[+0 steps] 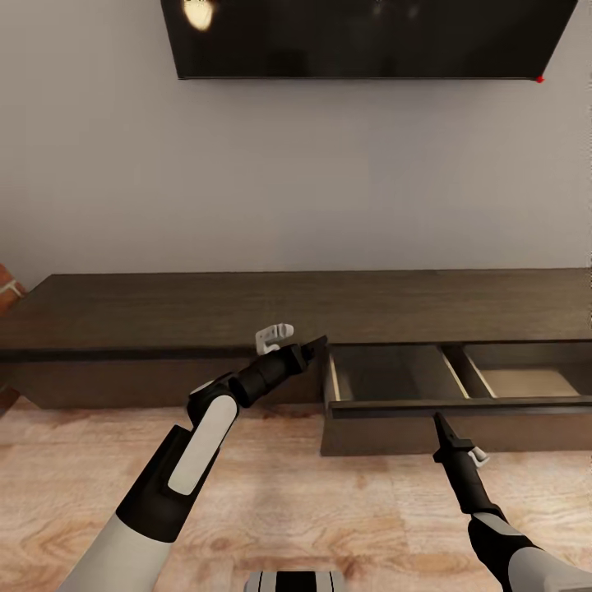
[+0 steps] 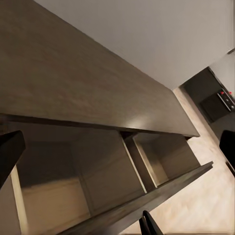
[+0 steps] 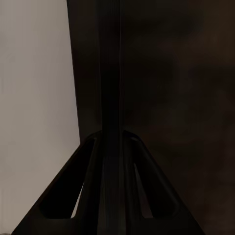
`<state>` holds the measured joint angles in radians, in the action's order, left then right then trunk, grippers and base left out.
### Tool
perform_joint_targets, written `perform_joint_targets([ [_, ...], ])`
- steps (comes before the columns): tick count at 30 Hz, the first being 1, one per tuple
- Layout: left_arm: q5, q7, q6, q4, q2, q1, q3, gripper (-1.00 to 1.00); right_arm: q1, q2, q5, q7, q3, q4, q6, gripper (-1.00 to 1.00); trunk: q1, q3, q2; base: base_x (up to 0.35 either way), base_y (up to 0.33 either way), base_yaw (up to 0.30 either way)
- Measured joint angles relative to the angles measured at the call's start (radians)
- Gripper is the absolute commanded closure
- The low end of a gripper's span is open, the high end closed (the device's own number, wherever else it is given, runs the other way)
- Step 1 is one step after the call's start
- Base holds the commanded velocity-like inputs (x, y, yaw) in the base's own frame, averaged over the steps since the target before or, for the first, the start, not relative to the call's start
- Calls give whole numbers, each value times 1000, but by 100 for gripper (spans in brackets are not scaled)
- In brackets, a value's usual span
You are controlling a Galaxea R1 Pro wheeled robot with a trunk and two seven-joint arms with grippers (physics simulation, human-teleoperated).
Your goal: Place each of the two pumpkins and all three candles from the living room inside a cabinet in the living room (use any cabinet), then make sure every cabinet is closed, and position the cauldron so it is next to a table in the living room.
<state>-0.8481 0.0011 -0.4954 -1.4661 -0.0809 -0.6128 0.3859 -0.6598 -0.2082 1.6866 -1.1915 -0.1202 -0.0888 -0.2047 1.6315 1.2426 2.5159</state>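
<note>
The long dark-brown cabinet (image 1: 164, 308) runs along the wall. Its right drawer (image 1: 395, 407) is pulled out, and the pale compartments (image 1: 526, 382) that I can see hold nothing. My left gripper (image 1: 316, 344) hovers open at the drawer's left rear corner. The left wrist view looks into the same bare compartments (image 2: 54, 200), with a finger (image 2: 10, 147) at each side edge of the frame. My right gripper (image 1: 440, 423) is shut on the drawer front's edge and points up at the drawer front. Its fingers (image 3: 110, 147) are clamped on either side of that dark edge. Pumpkins, candles, cauldron and table are out of view.
A black TV (image 1: 370, 37) hangs on the grey wall above the console. Light wood floor (image 1: 329, 510) spreads in front of it. A bit of red brick (image 1: 6, 288) shows at the far left. The open drawer juts out over the floor toward me.
</note>
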Motion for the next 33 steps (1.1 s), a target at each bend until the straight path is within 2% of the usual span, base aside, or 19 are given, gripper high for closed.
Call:
perform_joint_targets([
  [11, 0, 0, 0, 0, 0, 0, 0, -100, 0, 0, 0, -6, -1, 4, 0, 100, 0, 0, 0, -30, 0, 0],
  [20, 0, -1, 0, 0, 0, 0, 0, -100, 0, 0, 0, 0, 3, 1, 0, 100, 0, 0, 0, -192, 0, 0],
  [33, 0, 0, 0, 0, 0, 1, 0, -100, 0, 0, -1, -12, 1, 9, 0, 100, 0, 0, 0, -8, 0, 0],
])
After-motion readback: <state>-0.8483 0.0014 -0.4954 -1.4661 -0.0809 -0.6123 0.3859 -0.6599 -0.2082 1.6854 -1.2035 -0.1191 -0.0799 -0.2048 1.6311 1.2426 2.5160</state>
